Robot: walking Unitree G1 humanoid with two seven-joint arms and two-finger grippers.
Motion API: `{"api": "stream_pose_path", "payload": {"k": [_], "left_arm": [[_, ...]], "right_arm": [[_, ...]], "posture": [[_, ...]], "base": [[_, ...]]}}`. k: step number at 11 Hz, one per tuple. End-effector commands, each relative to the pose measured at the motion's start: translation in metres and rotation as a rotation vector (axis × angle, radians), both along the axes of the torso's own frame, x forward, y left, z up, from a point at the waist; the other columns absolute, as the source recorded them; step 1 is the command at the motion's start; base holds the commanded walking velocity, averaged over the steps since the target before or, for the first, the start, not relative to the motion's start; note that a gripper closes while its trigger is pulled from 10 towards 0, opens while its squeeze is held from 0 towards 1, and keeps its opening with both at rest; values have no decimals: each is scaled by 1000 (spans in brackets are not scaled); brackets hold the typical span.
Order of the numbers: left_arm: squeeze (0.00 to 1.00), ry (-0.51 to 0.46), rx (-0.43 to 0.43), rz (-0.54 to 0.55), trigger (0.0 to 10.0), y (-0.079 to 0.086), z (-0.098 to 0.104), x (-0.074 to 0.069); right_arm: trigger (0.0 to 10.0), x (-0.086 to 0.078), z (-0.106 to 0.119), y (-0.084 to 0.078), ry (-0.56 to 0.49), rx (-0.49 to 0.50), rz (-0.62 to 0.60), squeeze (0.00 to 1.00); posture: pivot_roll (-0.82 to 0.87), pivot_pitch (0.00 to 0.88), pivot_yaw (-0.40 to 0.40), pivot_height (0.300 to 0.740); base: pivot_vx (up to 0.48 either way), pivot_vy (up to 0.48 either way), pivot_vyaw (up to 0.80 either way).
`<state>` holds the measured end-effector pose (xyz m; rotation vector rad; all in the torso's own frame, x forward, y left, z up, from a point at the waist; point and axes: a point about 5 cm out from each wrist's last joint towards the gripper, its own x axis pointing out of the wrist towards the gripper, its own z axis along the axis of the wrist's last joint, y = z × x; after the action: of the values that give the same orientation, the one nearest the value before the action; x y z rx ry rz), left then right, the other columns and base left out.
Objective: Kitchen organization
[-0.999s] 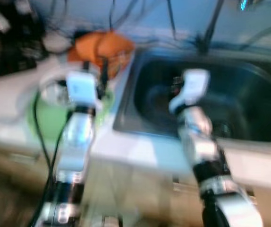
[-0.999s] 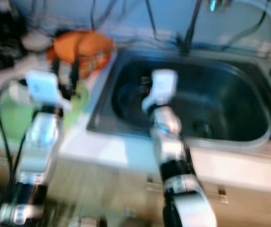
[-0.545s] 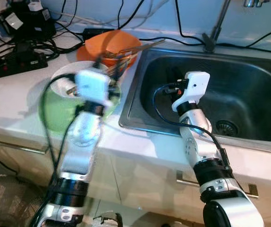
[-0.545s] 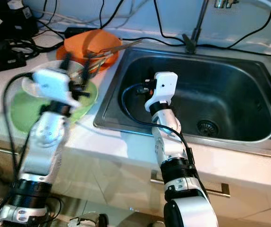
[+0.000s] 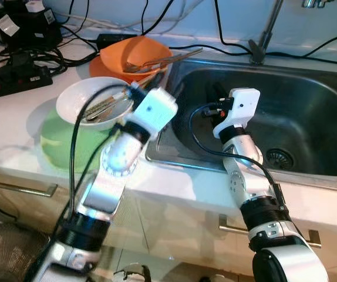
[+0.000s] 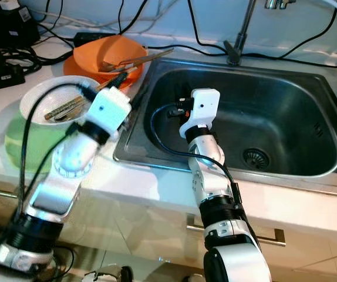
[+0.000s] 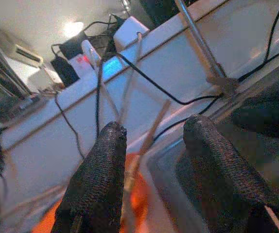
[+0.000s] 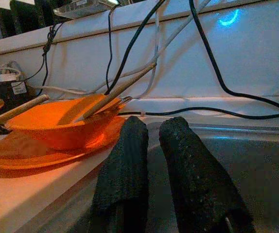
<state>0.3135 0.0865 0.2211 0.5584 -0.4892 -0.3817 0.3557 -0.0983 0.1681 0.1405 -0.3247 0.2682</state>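
Note:
An orange bowl [image 5: 134, 54] with several utensils stands on an orange plate at the back of the counter, beside the sink [image 5: 309, 100]. In front of it a white bowl [image 5: 89, 104] holding chopsticks rests on a green plate [image 5: 60, 144]. My left gripper [image 5: 142, 85] hovers over the sink's left edge, open; in the left wrist view [image 7: 154, 127] a utensil handle from the orange bowl [image 7: 139, 194] runs through the gap, ungripped. My right gripper [image 5: 215, 106] hangs above the sink near its left side, shut and empty [image 8: 155, 124].
Black power strips and tangled cables [image 5: 22, 41] crowd the back left of the counter. The faucet [image 5: 262, 35] rises behind the sink, and a drain [image 5: 281, 157] sits in its floor. Cabinet drawer handles [image 5: 16, 185] run below the counter's front edge.
The blur has cleared as the camera settled. My left arm has swung right, from over the green plate and white bowl toward the sink's edge. The right arm stays put.

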Motion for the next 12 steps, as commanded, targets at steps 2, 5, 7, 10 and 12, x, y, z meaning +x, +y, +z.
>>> {"api": "stream_pose_path", "payload": {"k": [2,5,7,10,12], "left_arm": [[0,-15,27,29,10000,0,5,0],[0,39,113,139,10000,11,-14,3],[0,65,117,150,10000,10,-18,7],[0,20,-48,130,10000,6,-19,1],[0,15,-53,133,10000,6,-18,1]], "right_arm": [[10000,-1,-7,-1,28,18,0,0],[10000,-1,-9,0,36,18,8,0],[10000,-2,-10,2,38,18,13,0],[10000,0,-6,-2,27,15,3,0],[10000,0,-7,-3,30,15,0,0]], "posture": [[130,55,19,740],[130,35,21,740],[123,18,26,740],[117,46,19,740],[120,56,18,740]], "base": [[0,0,0],[0,0,0],[0,0,0],[0,0,0],[0,0,0]]}}
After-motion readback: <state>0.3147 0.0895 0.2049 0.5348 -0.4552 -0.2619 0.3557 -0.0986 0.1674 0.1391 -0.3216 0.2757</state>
